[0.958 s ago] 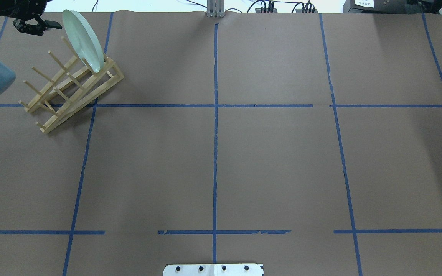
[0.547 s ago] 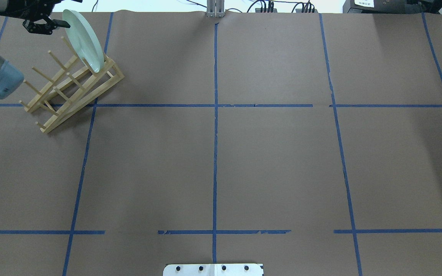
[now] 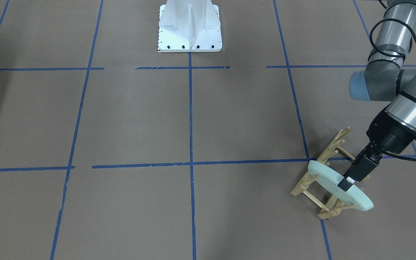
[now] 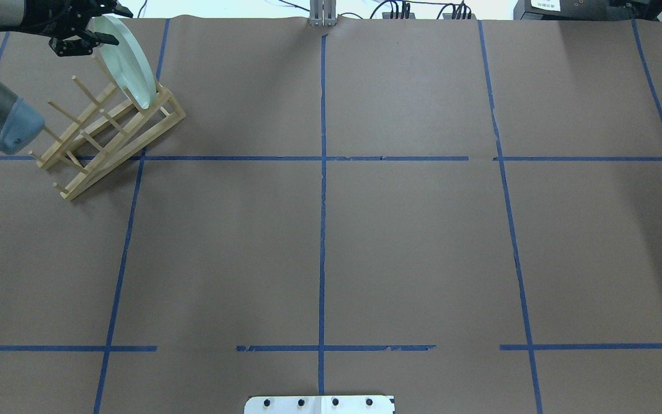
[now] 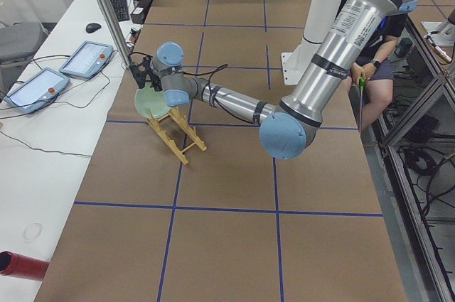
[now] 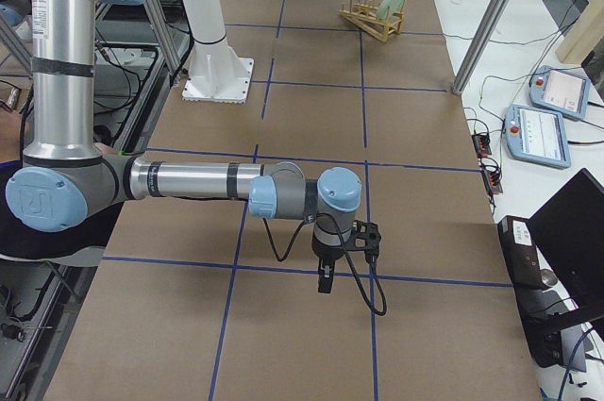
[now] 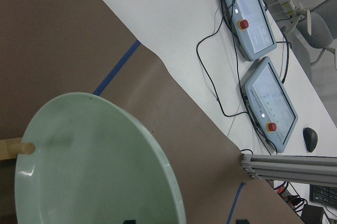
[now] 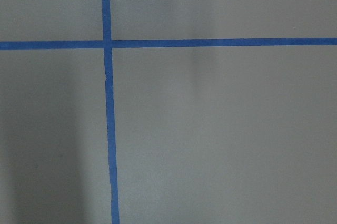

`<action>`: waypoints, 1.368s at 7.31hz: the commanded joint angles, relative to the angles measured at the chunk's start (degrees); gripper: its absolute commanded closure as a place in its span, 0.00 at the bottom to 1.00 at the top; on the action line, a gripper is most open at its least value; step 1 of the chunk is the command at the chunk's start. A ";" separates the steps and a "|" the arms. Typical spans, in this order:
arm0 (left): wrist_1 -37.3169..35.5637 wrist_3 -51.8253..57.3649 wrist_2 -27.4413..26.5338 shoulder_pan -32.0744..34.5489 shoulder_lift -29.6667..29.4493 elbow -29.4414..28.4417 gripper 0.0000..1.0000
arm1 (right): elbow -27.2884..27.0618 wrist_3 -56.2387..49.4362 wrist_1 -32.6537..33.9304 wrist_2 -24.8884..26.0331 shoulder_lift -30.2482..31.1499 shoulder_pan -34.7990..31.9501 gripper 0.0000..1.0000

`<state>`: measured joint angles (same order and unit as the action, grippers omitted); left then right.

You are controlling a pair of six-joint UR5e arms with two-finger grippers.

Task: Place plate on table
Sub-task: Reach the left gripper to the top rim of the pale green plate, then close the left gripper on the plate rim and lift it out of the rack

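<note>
The round pale mint-green glazed plate [image 4: 127,63] with a raised rim stands on edge in the end slot of the wooden peg rack [image 4: 107,138], at the far left corner of the brown paper-covered table [image 4: 400,241]. It leans, with its hollow face towards the empty pegs. The left gripper [image 4: 114,26] straddles its top rim, fingers apart. The right gripper [image 6: 326,274] is open.

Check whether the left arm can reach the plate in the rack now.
Probably yes: the left gripper straddles the top rim of the plate, jaws open, and the rack pegs sit lower, clear of it.
</note>
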<state>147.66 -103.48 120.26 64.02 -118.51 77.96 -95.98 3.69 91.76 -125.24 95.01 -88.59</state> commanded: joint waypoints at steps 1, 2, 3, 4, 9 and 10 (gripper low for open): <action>0.00 0.03 -0.29 -0.21 -0.05 0.00 0.57 | 0.00 -0.08 0.00 0.00 0.00 0.00 0.00; 0.00 0.21 -0.29 -0.21 0.03 0.00 0.65 | 0.00 -0.08 0.00 0.00 0.00 0.00 0.00; 0.00 0.30 -0.38 -0.30 0.12 0.00 0.69 | 0.00 -0.08 0.00 0.00 0.00 0.00 0.00; 0.00 0.30 -0.38 -0.47 0.12 0.00 0.74 | 0.00 0.00 0.00 0.00 0.00 0.00 0.00; 0.35 0.48 0.41 0.40 0.82 3.32 1.00 | 0.00 0.00 0.00 0.00 0.00 0.00 0.00; 0.26 0.21 0.50 1.19 0.83 3.94 1.00 | 0.00 -0.08 0.00 0.00 0.00 0.00 0.00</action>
<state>147.97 -103.05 120.54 64.45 -117.79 80.86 -95.98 3.65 91.76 -125.24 95.01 -88.58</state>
